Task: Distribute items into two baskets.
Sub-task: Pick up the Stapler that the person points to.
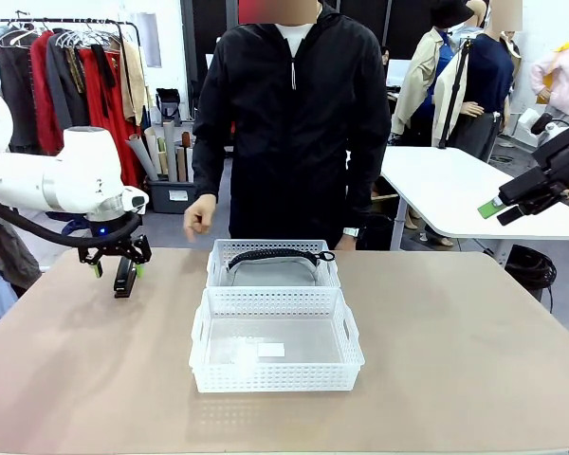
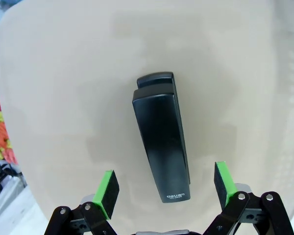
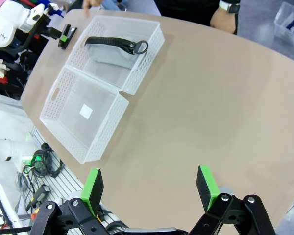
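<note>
Two wide-spread fingers of the left gripper (image 2: 165, 185) flank the small black plastic stapler (image 2: 159, 132) mid-frame, not touching; its tiny pale print's unreadable. Right gripper (image 3: 149, 188) gapes wide too.

The lattice wall of the far basket (image 1: 214, 265) leaves most of the grey pouch (image 1: 270, 273) in view, the left pincer (image 1: 117, 272) covers the top of the stapler (image 1: 123, 285), whose print (image 2: 176, 197) is too small to read.
</note>
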Robot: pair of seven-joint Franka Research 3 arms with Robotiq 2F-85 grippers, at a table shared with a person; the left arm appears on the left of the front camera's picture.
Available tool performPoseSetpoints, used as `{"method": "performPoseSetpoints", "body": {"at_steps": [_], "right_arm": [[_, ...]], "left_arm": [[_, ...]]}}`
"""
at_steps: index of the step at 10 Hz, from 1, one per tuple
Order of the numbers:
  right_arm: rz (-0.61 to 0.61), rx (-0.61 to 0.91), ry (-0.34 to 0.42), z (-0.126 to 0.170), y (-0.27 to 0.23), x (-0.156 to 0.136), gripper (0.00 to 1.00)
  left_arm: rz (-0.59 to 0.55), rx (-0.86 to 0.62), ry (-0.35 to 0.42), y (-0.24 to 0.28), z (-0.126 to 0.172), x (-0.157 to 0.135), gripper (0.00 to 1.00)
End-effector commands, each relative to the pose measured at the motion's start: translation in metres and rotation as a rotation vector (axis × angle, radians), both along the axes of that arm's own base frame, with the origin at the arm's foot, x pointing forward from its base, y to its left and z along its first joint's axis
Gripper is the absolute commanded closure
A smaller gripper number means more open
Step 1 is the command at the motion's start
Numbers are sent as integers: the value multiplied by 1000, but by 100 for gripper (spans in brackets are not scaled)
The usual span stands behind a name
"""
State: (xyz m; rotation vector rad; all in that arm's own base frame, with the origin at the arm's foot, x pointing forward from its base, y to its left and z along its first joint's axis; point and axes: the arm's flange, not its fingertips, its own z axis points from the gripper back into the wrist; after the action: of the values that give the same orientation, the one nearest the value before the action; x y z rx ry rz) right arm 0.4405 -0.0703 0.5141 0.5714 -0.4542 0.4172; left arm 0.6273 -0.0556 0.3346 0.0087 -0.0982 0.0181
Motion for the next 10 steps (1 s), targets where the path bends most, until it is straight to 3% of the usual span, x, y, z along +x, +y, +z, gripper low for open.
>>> {"method": "performPoseSetpoints", "body": {"at_steps": [1,3,10], "right_arm": [[0,3,-2,1,0,0,0],[0,3,-2,1,0,0,0],[0,3,-2,1,0,0,0]], "left_arm": [[48,26,-11,-1,-6,-5,0],[47,6,-4,0,-8,-7,0],[31,-29,7,-4,-19,-1,28]]}}
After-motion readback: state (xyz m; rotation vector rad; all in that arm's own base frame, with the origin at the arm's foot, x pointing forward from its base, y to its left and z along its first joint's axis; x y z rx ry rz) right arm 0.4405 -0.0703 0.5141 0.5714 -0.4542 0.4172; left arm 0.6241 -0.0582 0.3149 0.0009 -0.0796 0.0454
